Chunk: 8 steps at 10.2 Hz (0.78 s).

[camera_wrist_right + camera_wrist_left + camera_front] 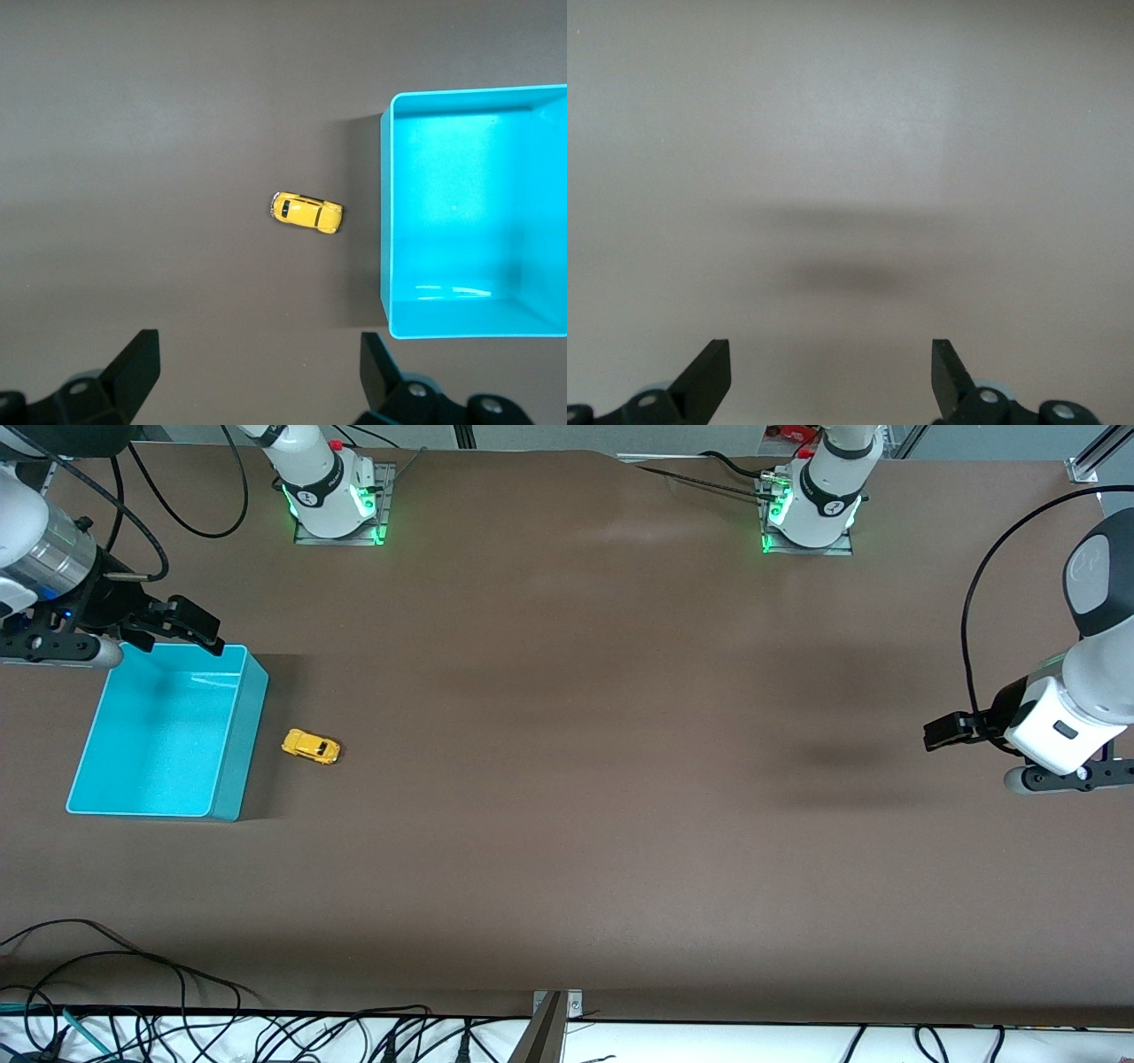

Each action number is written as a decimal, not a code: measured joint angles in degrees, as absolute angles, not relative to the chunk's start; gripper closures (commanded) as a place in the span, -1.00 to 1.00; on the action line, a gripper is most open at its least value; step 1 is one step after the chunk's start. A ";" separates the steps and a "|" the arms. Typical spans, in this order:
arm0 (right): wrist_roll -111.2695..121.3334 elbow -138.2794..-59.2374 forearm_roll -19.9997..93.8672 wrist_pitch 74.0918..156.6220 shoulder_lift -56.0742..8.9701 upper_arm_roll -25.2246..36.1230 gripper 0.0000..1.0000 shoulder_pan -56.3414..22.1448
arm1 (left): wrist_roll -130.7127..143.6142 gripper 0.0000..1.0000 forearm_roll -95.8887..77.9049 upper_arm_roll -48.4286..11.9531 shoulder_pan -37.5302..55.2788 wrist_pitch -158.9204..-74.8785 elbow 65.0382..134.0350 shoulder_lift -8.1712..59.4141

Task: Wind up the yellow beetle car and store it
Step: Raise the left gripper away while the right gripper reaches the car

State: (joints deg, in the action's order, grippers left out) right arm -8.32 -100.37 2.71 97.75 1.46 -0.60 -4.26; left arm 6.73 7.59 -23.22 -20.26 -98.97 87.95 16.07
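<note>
One yellow beetle car (pixel 311 746) on the table, well apart from both spread grippers (right (pixel 182 622), left (pixel 941 732)).

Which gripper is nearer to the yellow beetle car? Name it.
Right. The right gripper, open, is high over bare table, beside the yellow beetle car. The left gripper, open, waits over bare table at the left arm's end.

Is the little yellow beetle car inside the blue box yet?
Not yet. The small yellow beetle car stands on its wheels on the brown table, beside the empty blue plastic box.
</note>
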 measured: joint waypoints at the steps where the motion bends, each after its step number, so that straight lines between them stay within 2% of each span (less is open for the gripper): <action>1: -8.32 -100.40 2.45 97.75 0.18 -0.65 -1.00 -4.42 | 4.58 -1.00 7.59 -23.18 -20.42 -98.97 87.78 16.04; 8: 3.79 -100.40 1.86 95.97 -2.50 -0.96 -1.00 -5.24 | 2.81 -1.00 7.59 -23.25 -20.47 -98.95 86.62 16.00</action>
State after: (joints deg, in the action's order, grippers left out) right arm 3.79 -100.40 1.86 95.97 -2.50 -0.96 -5.24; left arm 2.81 7.59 -23.25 -20.47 -98.95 86.62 16.00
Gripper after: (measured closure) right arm 0.000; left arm 0.000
